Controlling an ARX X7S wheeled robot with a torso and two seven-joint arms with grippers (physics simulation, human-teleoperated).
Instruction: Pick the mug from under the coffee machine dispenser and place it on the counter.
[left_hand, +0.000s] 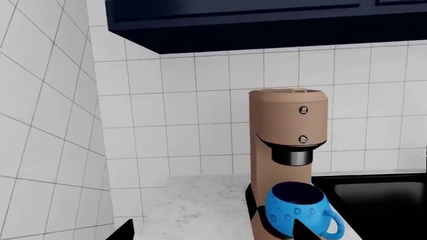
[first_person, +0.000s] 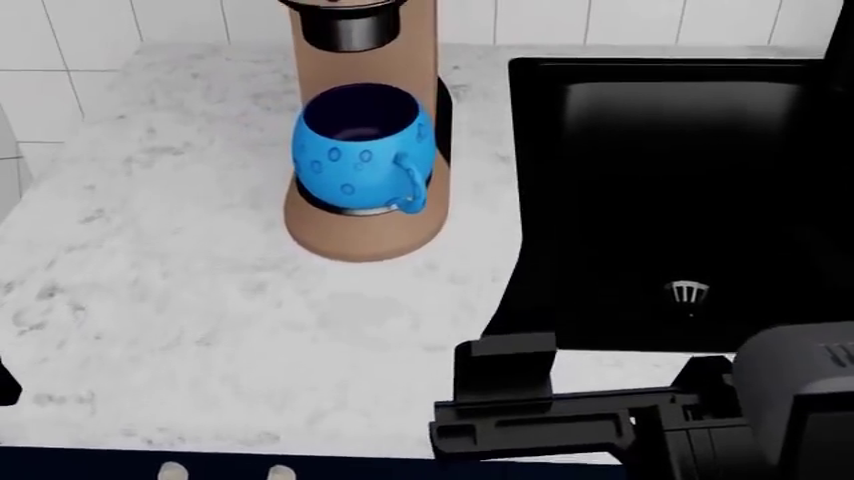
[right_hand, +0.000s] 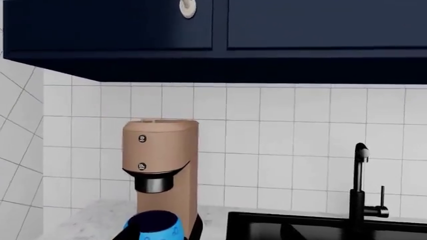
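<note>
The blue mug (first_person: 358, 150) stands on the black drip tray of the tan-brown coffee machine (first_person: 360, 235), right under its black spout (first_person: 350, 28), handle toward me and slightly right. In the left wrist view the mug (left_hand: 295, 210) sits just beyond my open, empty left gripper (left_hand: 213, 232), whose right fingertip (left_hand: 303, 231) overlaps it. My right gripper (first_person: 501, 392) hovers over the counter's (first_person: 174, 300) front edge beside the sink. It is well short of the mug (right_hand: 155, 226). Its dark tips barely show, wide apart and empty.
A black sink basin (first_person: 694, 190) lies right of the machine, with a black faucet (right_hand: 360, 180) behind it. White tiled walls close the back and left. Navy upper cabinets (right_hand: 220, 40) hang above the machine. Marbled worktop stretches left and in front of the machine.
</note>
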